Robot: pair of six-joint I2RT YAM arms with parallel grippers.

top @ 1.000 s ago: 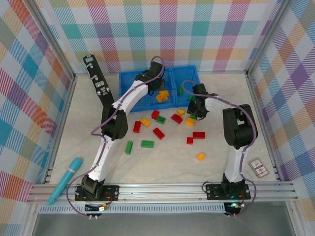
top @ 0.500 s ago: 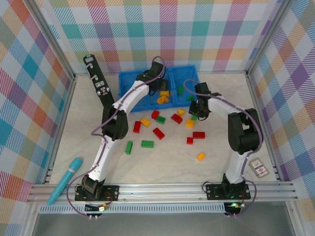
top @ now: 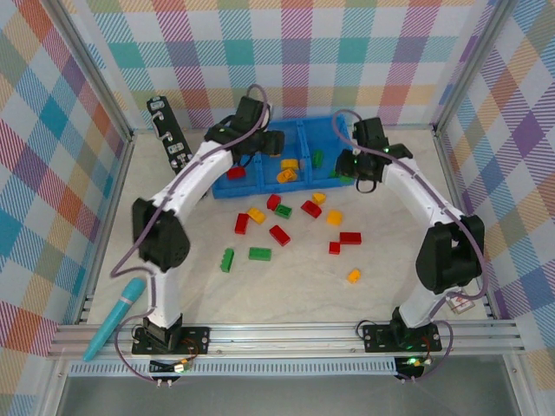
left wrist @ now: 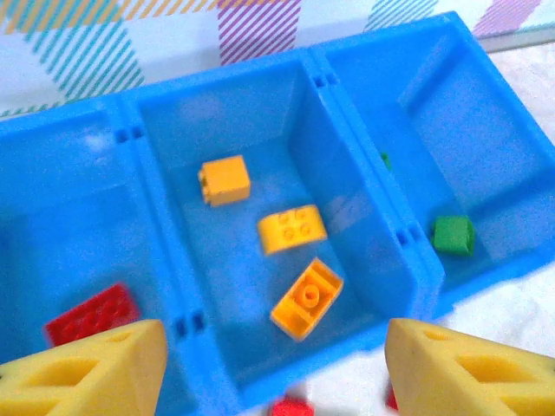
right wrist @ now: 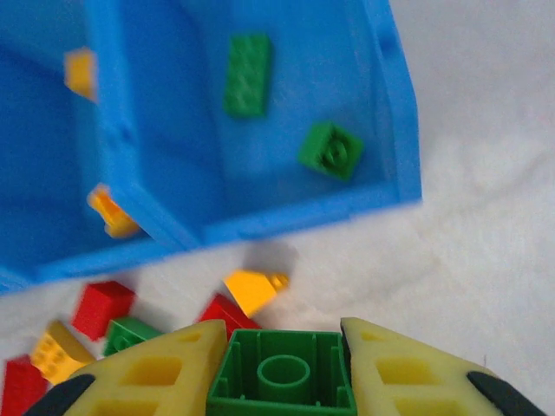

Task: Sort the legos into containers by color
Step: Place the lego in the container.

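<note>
Top cam: blue bin point(top: 260, 178) sits along the worktop's far edge, loose legos point(top: 279, 235) mid-worktop.

Left wrist: left pincer point(left wrist: 277, 355) wide open over the middle compartment point(left wrist: 260, 121), 3 yellow bricks point(left wrist: 292, 230) inside.

Right wrist: right pincer point(right wrist: 282, 364) clamped on 1 green brick point(right wrist: 283, 374).

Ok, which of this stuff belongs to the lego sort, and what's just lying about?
Job: blue bin, loose legos on the table, sorted legos, held green lego.
Lying about: teal pen-like tool, black upright panel.

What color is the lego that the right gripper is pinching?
Green; the brick shows best in the right wrist view.
</note>
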